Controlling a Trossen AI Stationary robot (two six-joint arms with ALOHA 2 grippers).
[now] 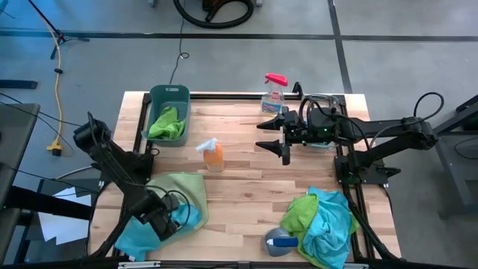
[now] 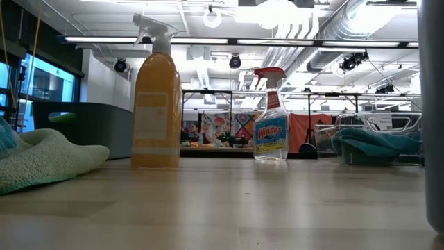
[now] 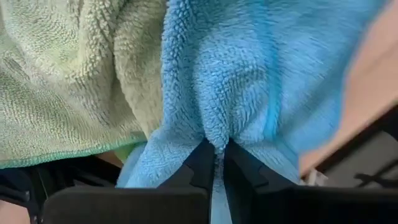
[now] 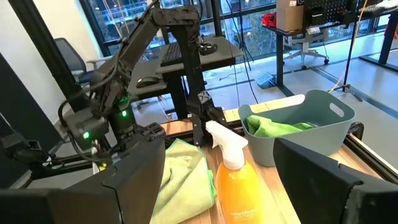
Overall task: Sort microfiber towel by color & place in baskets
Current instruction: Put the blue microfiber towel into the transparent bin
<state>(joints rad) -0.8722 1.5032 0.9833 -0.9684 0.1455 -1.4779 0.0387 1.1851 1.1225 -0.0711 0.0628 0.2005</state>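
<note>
1. Blue towel (image 3: 249,81) is pinched between the fingers (image 3: 239,168) of my left gripper (image 1: 166,222), at the near left corner of the table (image 1: 246,187).
2. I see those fingers shut tight on a fold of the blue towel, with a pale green towel (image 1: 183,190) lying just beside it and touching it.
3. My right gripper (image 1: 275,136) hangs over the far right part of the table with its fingers wide open, and it holds nothing.
4. I see the dark teal basket (image 1: 169,113) at the far left of the table, with a bright green towel (image 1: 166,123) inside it.
5. I see the clear basket (image 2: 368,142) at the far right, mostly hidden under my right arm from above, with a teal towel in it.
6. An orange spray bottle (image 1: 213,155) stands near the middle of the table.
7. A clear spray bottle with a red top (image 1: 273,93) stands at the far edge.
8. A pile of green and blue towels (image 1: 321,224) lies at the near right.
</note>
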